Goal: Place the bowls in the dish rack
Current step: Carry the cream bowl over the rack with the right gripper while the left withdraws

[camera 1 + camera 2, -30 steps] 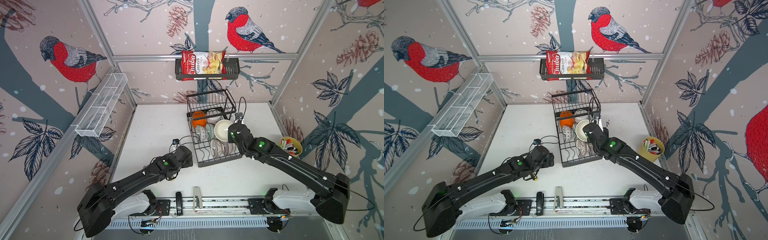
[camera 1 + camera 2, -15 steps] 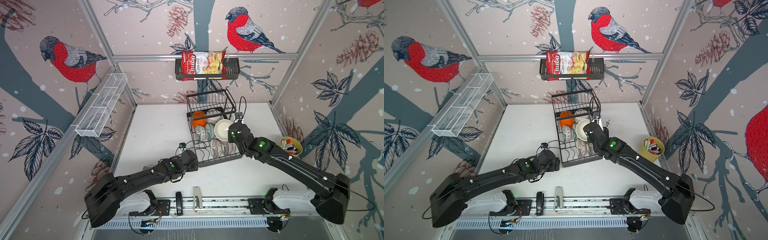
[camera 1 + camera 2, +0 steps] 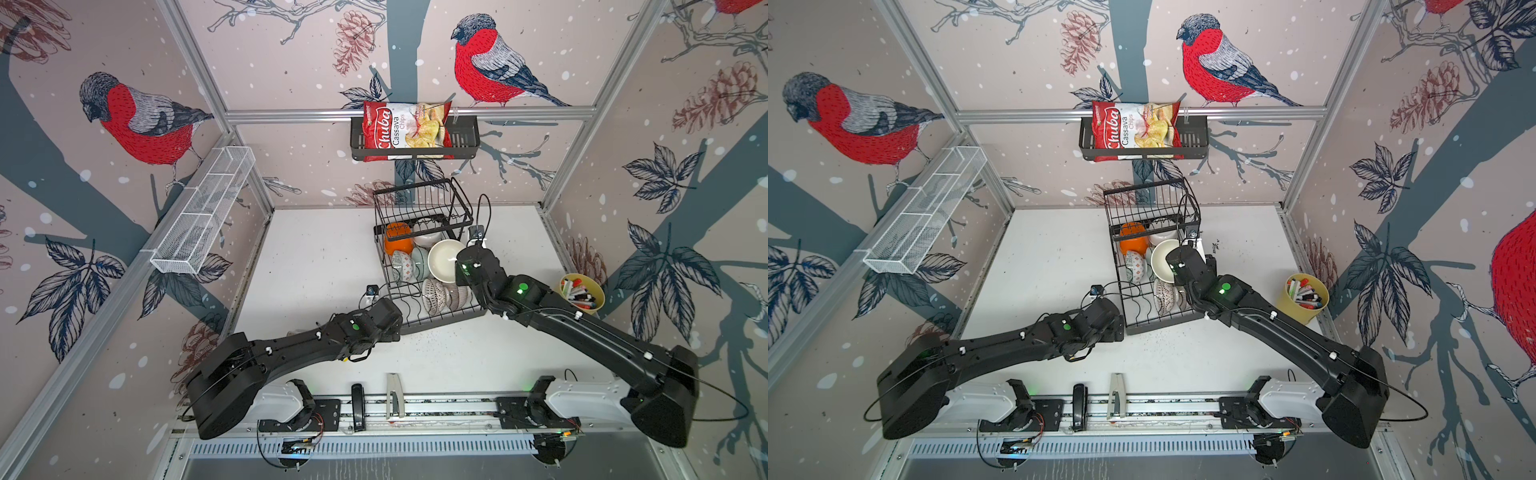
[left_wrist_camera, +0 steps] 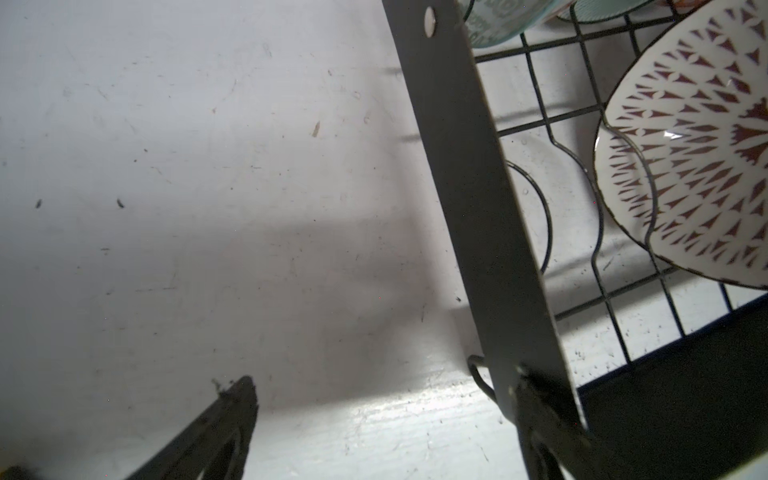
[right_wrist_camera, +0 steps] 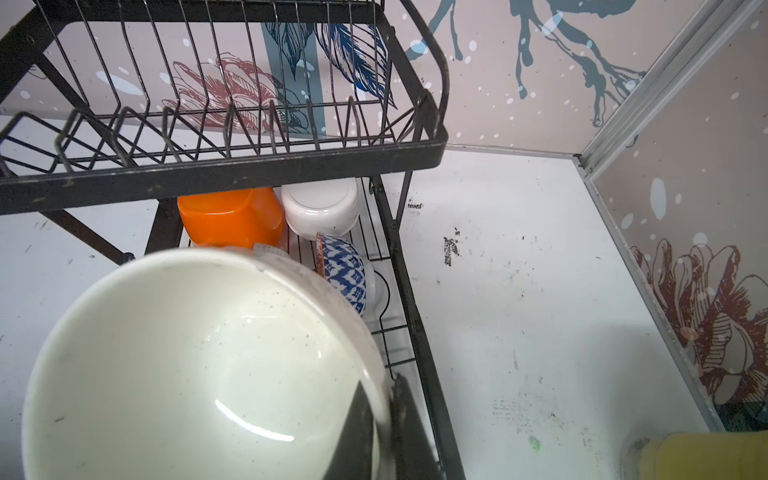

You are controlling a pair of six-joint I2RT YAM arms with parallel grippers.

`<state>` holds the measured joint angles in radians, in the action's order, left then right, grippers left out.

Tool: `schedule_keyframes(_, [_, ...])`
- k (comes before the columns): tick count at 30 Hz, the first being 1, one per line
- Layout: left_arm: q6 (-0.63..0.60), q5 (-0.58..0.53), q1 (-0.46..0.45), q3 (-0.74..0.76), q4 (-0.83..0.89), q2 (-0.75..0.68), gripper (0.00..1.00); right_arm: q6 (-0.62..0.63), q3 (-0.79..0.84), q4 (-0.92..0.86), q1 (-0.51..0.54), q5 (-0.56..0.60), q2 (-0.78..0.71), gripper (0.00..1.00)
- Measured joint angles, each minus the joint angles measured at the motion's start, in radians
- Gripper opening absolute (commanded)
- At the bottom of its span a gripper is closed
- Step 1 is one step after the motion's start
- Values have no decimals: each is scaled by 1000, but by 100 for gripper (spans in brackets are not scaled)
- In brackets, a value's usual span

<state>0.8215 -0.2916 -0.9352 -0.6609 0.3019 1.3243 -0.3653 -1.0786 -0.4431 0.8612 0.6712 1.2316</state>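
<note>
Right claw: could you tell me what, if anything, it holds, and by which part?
The right claw grips the large white bowl by its rim.

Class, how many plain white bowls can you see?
2. One white bowl is pinched by the right gripper over the dish rack; the other white bowl sits upside down beside the orange bowl under the raised tier. More may be hidden.

A robot-lab test booth: aluminium frame (image 3: 409,112), bird-wallpaper panels (image 3: 291,62), a robot mounting rail (image 3: 436,409) edging a white worktop (image 3: 316,257).
</note>
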Motion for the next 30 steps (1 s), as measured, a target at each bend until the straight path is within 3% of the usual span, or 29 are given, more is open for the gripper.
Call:
schedule_keyframes(20, [-113,30,-8,-143,-71,211,95,25,6,16,-23,4,64,0])
schedule_keyframes(30, [-142,61,-8,-172,-106,249,95,27,-13,19,-24,8,99,0])
